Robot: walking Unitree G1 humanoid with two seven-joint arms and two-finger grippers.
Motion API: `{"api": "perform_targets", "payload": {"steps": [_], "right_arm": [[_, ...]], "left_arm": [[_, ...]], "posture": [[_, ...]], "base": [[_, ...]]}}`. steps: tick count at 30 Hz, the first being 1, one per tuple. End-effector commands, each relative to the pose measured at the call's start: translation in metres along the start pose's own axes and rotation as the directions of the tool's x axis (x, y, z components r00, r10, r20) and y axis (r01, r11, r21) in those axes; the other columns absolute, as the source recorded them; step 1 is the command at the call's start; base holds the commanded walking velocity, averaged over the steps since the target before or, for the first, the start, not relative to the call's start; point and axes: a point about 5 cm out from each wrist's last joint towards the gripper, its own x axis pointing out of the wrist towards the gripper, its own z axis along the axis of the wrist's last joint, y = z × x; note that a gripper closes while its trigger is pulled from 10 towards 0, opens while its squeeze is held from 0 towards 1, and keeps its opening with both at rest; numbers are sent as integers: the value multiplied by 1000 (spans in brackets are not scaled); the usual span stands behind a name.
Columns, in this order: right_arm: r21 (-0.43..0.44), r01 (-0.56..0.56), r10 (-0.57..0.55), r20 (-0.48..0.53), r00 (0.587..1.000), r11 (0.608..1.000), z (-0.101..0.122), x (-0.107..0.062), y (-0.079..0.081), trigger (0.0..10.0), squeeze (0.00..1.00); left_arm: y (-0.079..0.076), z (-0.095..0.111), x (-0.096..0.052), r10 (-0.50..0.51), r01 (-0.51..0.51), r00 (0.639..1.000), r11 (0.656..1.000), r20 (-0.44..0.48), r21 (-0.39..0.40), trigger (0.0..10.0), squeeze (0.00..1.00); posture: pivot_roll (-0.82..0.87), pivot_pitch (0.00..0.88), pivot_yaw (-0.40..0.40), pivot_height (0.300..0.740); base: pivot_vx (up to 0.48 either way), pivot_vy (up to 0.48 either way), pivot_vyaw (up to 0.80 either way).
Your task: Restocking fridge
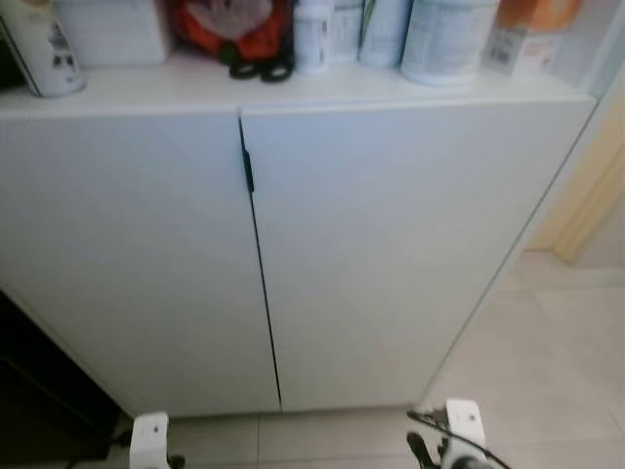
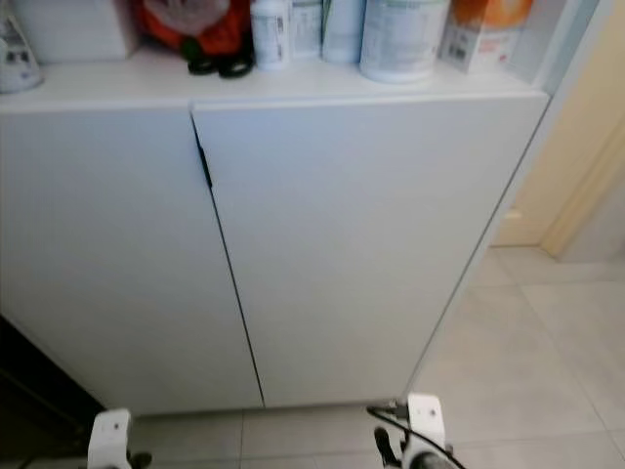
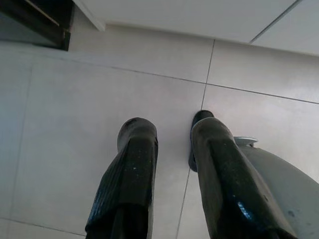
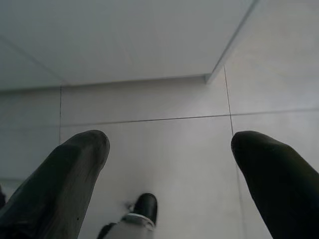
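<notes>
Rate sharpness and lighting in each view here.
Both eye views: soft blur, even daylight; white two-door cabinet and the bottles on top lack crisp labels. Left wrist view: sharp, glossy black fingers. Right wrist view: dim, fingers blurred over grey tiled floor.

White cabinet (image 1: 391,254), pale tiled floor (image 1: 557,371)

No readable text anywhere. Labels on the bottles (image 1: 444,37) and the orange carton (image 1: 522,34) atop the white cabinet (image 1: 391,244), far above and ahead of both grippers, too blurred to make out. Dark print on the can (image 1: 44,49) at the cabinet's left end likewise illegible.
</notes>
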Motion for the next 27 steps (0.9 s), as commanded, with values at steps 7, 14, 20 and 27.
{"api": "perform_targets", "payload": {"steps": [7,14,20,27], "right_arm": [[-103,-20,16,-41,999,994,3,2,3,10000,0],[-34,18,-19,-37,999,999,2,2,2,10000,0],[113,88,-82,-56,995,990,-4,1,0,10000,0],[140,107,-96,-83,992,984,-7,1,-1,10000,0]], "left_arm": [[0,2,0,-7,7,1000,1000,-7,13,10000,0],[1,2,0,-9,9,1000,1000,-14,24,10000,0],[0,3,0,-15,15,1000,1000,-15,26,10000,0],[0,2,0,-18,19,1000,999,-21,29,10000,0]], "posture": [[-2,0,-32,740],[3,0,-27,740],[8,0,-28,740],[17,0,-32,740]], "base": [[0,0,0],[0,0,0],[0,0,0],[0,74,0]]}}
